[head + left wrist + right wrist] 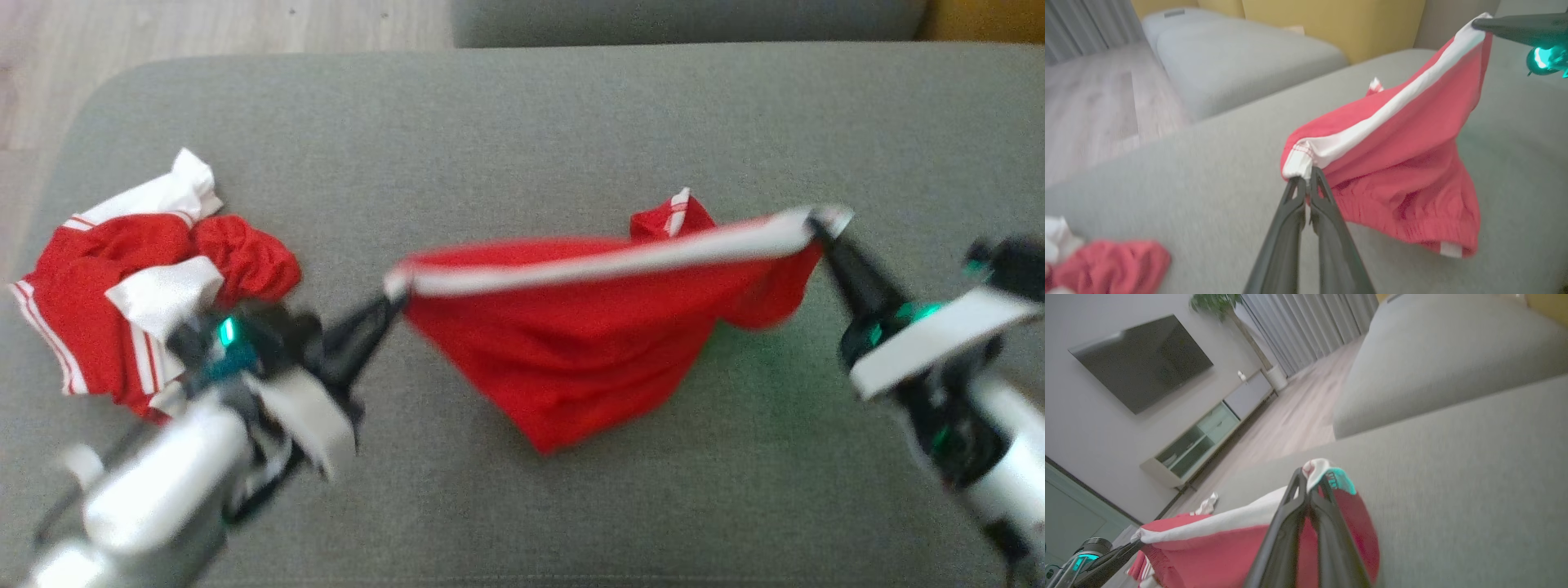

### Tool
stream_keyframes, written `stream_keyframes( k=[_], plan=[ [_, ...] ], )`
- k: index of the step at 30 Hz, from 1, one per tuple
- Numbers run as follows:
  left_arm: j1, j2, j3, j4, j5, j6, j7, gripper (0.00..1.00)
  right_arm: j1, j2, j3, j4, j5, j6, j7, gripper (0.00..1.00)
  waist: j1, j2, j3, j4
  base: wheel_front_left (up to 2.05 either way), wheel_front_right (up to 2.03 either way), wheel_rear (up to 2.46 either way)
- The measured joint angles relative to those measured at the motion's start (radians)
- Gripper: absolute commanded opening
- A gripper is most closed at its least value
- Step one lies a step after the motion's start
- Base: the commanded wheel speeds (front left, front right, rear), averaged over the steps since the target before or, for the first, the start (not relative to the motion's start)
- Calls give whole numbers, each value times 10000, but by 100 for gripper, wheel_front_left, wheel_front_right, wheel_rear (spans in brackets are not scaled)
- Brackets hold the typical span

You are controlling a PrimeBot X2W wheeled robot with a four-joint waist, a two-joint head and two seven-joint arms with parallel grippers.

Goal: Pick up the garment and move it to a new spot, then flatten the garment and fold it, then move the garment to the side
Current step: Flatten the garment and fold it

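The red shorts (588, 351) are held taut, left gripper (394, 296) and right gripper (816, 222) clamped on the white stripe (604, 263) — an end could be tugged free by overstretching.

The left claw (390, 300) and right claw (816, 227) each carry two long, tapered matte-black fingers (1286, 237). Behind each claw sits a dark wrist housing (269, 339) with a teal indicator light (227, 331), then a white band (306, 420) and a silver-white cylindrical forearm (163, 490).
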Motion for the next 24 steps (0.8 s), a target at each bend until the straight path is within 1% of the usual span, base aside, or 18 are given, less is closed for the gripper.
stream_keyframes(
  k=[3,6,9,11,12,15,17,18,21,24],
  plan=[
    [-1190,-15,596,-407,487,-128,0,0,-937,-380,-259,-134,61,0,-454,0,1,0,222,-139,0,0,0],
    [-3267,-253,1281,-562,930,-286,-4,0,-2430,-782,-487,-84,-253,0,-694,0,2,0,619,-290,0,0,0],
    [-5426,-826,1883,-510,1480,-360,-77,0,-4101,-1009,-581,-40,-410,0,-759,0,3,0,1131,-477,0,0,0],
    [-6613,-1200,1975,-228,1816,-443,-77,0,-5137,-1110,-594,132,-652,0,-846,0,4,0,1498,-626,0,0,0],
    [-6613,-1200,1975,-228,1816,-443,-77,0,-5137,-1110,-594,132,-652,0,-846,0,4,0,1498,-626,0,0,0],
    [-7764,-1718,2205,151,2297,-477,-77,0,-6432,-1147,-1076,625,-1281,0,-1191,0,6,0,2030,-854,0,0,0],
    [-8244,-2017,2449,165,2644,-479,-77,0,-7075,-1179,-1321,690,-1534,0,-1296,0,5,0,2355,-997,0,0,0],
    [-8466,-2290,2727,123,2849,-479,-79,0,-7426,-1200,-1496,566,-1687,0,-1346,0,6,0,2640,-1123,0,0,0],
    [-8203,-2504,3032,-44,2920,-481,-88,0,-7430,-1198,-1812,205,-1843,0,-1350,0,6,-1,2937,-1277,0,0,0],
    [-7103,-2568,3081,-267,2963,-541,-88,0,-6854,-1260,-1726,-332,-2071,0,-1350,0,4,0,3026,-1322,0,0,0]
  ],
)
